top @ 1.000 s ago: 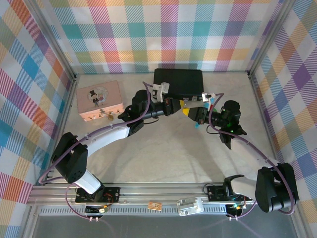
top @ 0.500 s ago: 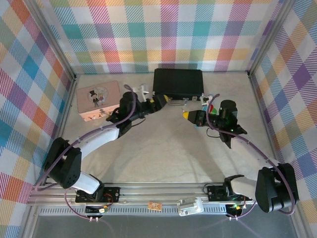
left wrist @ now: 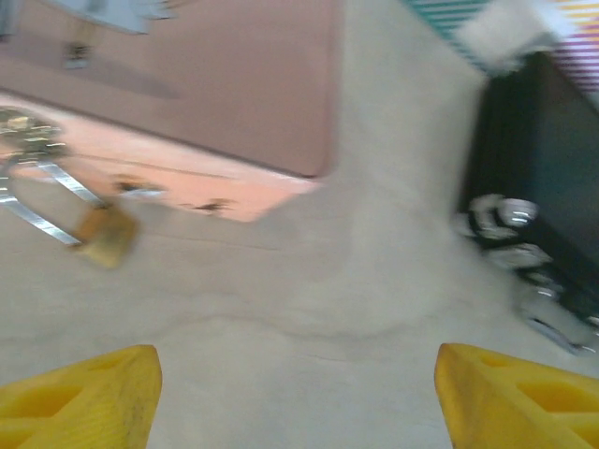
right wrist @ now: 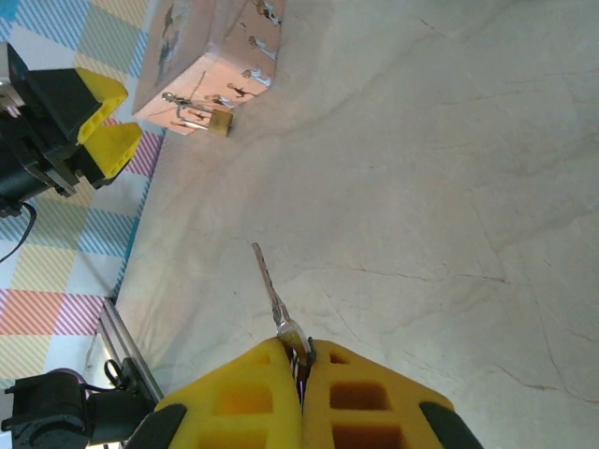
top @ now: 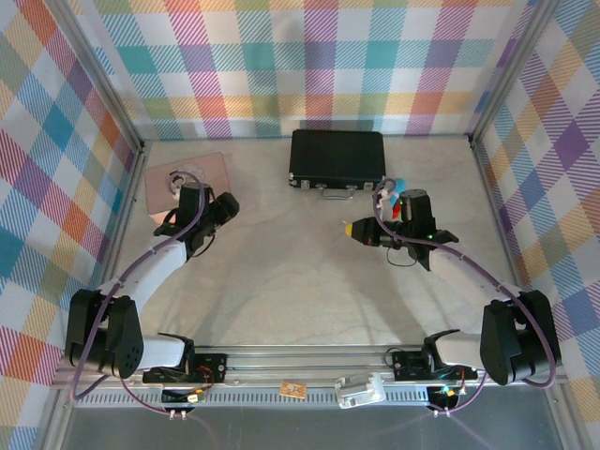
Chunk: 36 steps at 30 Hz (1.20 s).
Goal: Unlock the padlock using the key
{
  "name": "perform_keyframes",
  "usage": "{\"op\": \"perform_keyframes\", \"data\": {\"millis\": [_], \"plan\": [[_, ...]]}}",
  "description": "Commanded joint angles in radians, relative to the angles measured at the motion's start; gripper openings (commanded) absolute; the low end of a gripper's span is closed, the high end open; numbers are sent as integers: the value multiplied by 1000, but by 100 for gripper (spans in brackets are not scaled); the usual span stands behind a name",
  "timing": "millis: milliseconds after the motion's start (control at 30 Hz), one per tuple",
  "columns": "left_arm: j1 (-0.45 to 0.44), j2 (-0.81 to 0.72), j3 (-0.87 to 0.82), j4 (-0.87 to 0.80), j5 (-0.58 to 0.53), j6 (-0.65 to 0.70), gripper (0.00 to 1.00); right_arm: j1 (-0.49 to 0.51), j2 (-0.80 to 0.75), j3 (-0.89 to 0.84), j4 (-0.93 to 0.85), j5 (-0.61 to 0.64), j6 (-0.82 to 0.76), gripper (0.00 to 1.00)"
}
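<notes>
Your right claw [right wrist: 301, 365] pinches the key [right wrist: 270, 285]; your left claw [left wrist: 298, 393] is spread near the tin [left wrist: 234, 84], with the padlock [left wrist: 106, 235] at the tin's front.

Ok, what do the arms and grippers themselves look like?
The left arm and right arm are white links with black joint housings and purple cables alongside. The left gripper and right gripper have yellow wedge-shaped fingers.

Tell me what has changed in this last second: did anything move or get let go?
The left pincer opened, and its arm swung back from the middle of the table, beside the right pincer, to the pink tin on the left. The right pincer barely shifted and still grips the key. The padlock on the tin and the black case stayed put.
</notes>
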Motion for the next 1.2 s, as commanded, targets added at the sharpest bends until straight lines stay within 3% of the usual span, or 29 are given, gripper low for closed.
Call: {"op": "perform_keyframes", "data": {"millis": [0, 200, 500, 800, 933, 1167], "plan": [[27, 45, -32, -29, -88, 29, 76, 7, 0, 39, -21, 6, -24, 0], [30, 188, -29, 13, -260, -39, 64, 10, -3, 38, -28, 5, -18, 0], [30, 433, 95, 40, -316, -50, 63, 9, -16, 44, -43, 9, -11, 0], [35, 493, 105, 125, -335, -24, 60, 10, -51, 43, -60, 8, -7, 0], [36, 516, 138, 102, -317, -9, 42, 10, -54, 35, -61, 9, -6, 0], [37, 514, 130, 124, -277, 19, 19, 10, -48, 18, -34, 14, -5, 0]]}}
